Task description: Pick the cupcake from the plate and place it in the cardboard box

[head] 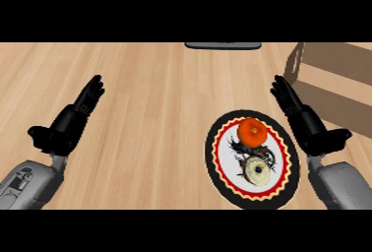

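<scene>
An oval plate (219, 167) with a black rim, a red scalloped ring and a white middle lies at the lower right of the wooden counter. On it sit an orange round item (254, 131) toward the far side and a pale cupcake (258, 169) toward the near side. The cardboard box (335, 81) stands at the upper right. My right hand (310, 123) hovers just right of the plate, between it and the box, fingers straight and open. My left hand (67, 120) is at the left, open, far from the plate.
A dark flat object (222, 45) lies at the counter's far edge, near the middle. Bare wooden counter (160, 98) stretches between the two hands and to the left of the plate.
</scene>
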Controlling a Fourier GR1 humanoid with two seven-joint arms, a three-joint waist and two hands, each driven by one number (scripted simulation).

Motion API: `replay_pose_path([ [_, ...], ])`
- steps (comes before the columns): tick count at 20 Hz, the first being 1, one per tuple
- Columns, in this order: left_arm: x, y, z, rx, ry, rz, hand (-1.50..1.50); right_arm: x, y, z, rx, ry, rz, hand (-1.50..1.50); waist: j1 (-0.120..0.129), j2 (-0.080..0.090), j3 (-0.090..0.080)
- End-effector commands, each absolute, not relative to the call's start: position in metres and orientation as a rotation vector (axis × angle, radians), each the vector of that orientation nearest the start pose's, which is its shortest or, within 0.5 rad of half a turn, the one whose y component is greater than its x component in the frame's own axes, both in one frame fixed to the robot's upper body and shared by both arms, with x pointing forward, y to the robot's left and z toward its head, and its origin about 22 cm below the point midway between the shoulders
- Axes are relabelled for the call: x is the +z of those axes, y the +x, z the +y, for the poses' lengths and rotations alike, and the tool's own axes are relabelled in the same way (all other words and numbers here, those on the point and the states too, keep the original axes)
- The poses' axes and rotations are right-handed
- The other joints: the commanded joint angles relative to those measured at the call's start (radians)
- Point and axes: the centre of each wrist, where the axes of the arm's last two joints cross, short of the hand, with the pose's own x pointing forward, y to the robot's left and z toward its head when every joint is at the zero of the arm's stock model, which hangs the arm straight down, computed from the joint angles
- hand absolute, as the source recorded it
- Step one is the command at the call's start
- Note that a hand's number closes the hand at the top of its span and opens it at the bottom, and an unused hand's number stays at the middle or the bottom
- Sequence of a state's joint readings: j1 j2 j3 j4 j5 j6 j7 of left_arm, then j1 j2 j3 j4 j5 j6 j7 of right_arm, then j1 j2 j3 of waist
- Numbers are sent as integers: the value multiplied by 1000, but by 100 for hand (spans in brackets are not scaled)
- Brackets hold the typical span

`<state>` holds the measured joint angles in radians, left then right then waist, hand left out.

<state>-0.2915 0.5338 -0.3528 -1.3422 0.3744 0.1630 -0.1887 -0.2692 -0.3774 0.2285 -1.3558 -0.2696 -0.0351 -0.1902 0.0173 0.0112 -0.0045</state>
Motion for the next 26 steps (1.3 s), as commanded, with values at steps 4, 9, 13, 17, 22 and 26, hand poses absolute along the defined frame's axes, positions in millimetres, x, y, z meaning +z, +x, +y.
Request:
replay_pose_path([
  [4, 42, 295, 295, -385, 176, -1701, 0, 90, 293, -298, 41, -462, -1839, -150, -98, -55, -4],
  [9, 43, 288, 308, -437, 227, -1680, 0, 89, 258, -352, 83, -903, -1619, -150, -164, -62, -10],
  [13, 53, 284, 305, -455, 179, -1699, 0, 96, 214, -336, 222, -1004, -1609, -150, -127, -48, -4],
  [17, 53, 284, 296, -476, 174, -1711, 0, 103, 179, -309, 446, -1028, -1579, -150, -108, -35, -5],
  [22, 53, 280, 291, -499, 137, -1733, 0, 133, 157, -288, 623, -1072, -1359, -150, -64, -25, -6],
  [26, 63, 287, 284, -526, 111, -1742, 0, 145, 147, -270, 809, -1063, -1118, -150, -24, -14, -6],
])
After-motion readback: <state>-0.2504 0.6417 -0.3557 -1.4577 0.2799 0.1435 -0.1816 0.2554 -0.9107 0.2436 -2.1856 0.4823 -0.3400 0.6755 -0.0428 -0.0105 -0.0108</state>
